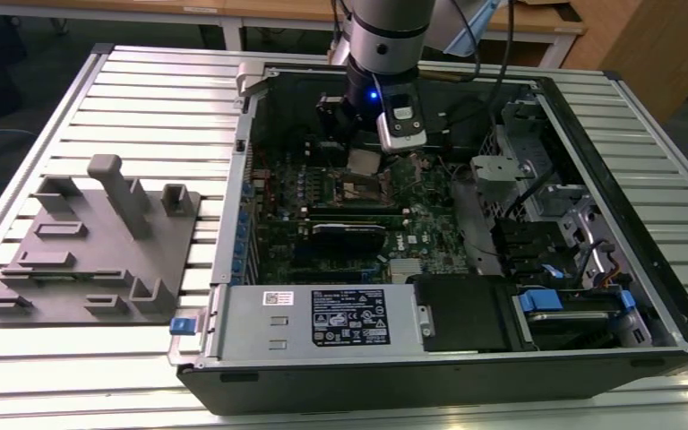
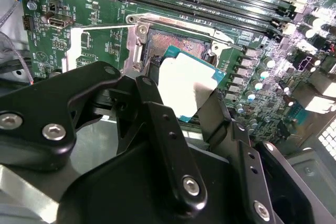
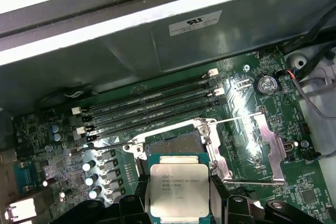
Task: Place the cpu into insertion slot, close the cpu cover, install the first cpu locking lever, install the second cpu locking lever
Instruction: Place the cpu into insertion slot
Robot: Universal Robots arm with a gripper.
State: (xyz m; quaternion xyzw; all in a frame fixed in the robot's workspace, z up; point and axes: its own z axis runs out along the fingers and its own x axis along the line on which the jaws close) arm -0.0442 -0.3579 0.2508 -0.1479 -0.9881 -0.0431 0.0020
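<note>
Hand: robot hand [image 1: 368, 164] on the end of the arm, reaching down into an open computer case [image 1: 631, 269] that lies on its side.
Grip: two black fingers [image 2: 157, 124] pressed against opposite edges of a chip [image 3: 179, 190], clamping it. The gap between them is just the width of the chip.
Chip: small flat square with a silver-grey metal top and a thin green border, printed side up, held between the fingertips.
Socket: square socket [image 3: 173, 142] with a silvery rim, set in the green circuit board [image 3: 294, 192] just beyond the fingertips. Its bed of contacts is bare.
Chip and socket: in both wrist views the chip overlaps the socket edge nearest the hand. It is not seated in the recess, and whether it touches the rim cannot be told.
Cover: thin silvery frame cover [image 3: 265, 140] with a large square opening, lying open flat on the board, to one side of the socket and beside the hand.
Levers: one thin wire lever [image 3: 239, 121] runs along the cover's far edge. A second lever [image 3: 107, 142] stretches out on the opposite side of the socket.
Memory slots: long dark slots [image 3: 152, 103] in parallel rows, past the socket and farther from the hand.
Outside the case: grey moulded fixture [image 1: 93, 242] on a slatted metal table [image 1: 141, 90], well apart from the hand, toward the exterior view's left.
</note>
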